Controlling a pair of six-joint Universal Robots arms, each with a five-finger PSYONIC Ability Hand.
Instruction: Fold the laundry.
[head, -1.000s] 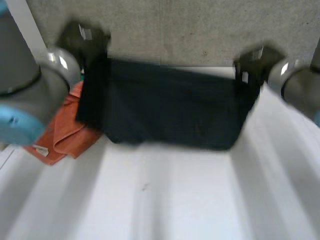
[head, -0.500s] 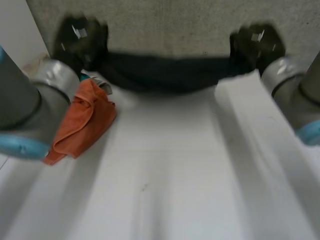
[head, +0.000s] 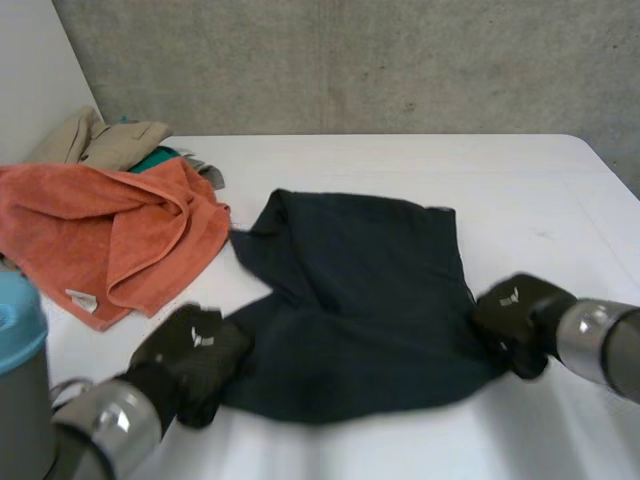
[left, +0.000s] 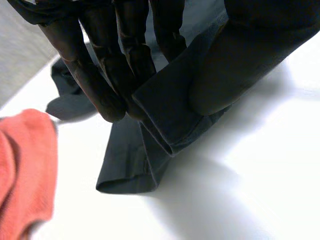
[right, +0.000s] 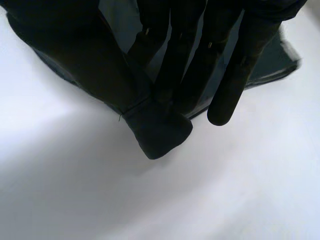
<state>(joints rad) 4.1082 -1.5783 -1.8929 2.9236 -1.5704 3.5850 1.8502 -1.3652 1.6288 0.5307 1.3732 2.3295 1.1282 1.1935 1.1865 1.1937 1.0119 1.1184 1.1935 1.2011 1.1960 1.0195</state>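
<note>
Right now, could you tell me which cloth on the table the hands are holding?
The black cloth, pinched by left hand and right hand; the orange towel lies untouched.

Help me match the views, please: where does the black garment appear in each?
Head view: black garment mid-table between left hand and right hand, beside the orange towel.
Left wrist view: its hemmed corner pinched in the left hand.
Right wrist view: its edge pinched by the right hand.
Shared landmark: the white table.
</note>
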